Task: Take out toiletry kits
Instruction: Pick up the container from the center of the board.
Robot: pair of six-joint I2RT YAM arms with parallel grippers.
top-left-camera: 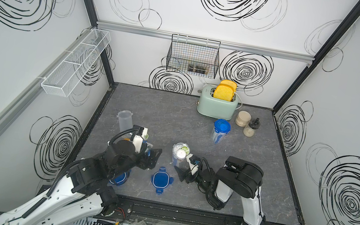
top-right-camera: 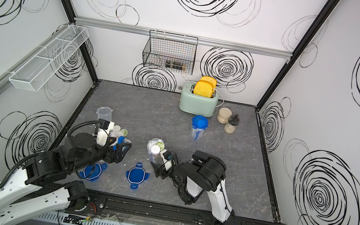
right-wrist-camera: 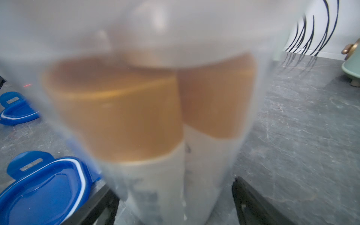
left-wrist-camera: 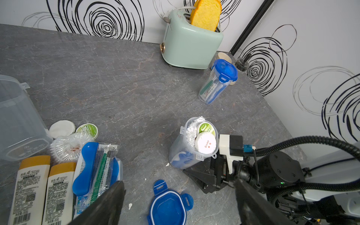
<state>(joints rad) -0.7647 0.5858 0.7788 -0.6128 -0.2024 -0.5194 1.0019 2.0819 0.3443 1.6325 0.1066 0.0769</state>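
One toiletry kit (left-wrist-camera: 68, 148) lies spread on the left side of the grey table (top-left-camera: 172, 121). It is made up of two cream bottles (left-wrist-camera: 29, 187) with tan caps, a blue comb (left-wrist-camera: 85, 167), a wrapped toothbrush (left-wrist-camera: 101, 171), a white tin (left-wrist-camera: 62, 128) and a green tin (left-wrist-camera: 87, 130). They lie beside an empty clear container (left-wrist-camera: 17, 120).

A second kit (left-wrist-camera: 206, 129) sits packed in an open container (left-wrist-camera: 181, 155) near the middle, with a soap tin (left-wrist-camera: 205, 144) on top. The right gripper (right-wrist-camera: 175, 187) has one jaw on each side of that container's lower part, but whether they press on it cannot be told. The right arm (top-left-camera: 242, 176) folds high at the elbow, and its forearm doubles back low toward the container.

The left arm (top-left-camera: 88, 169) reaches in high from the front left. The left gripper (left-wrist-camera: 179, 183) is released, jaws wide and empty, just beside the spread kit and near a loose blue lid (left-wrist-camera: 169, 206).
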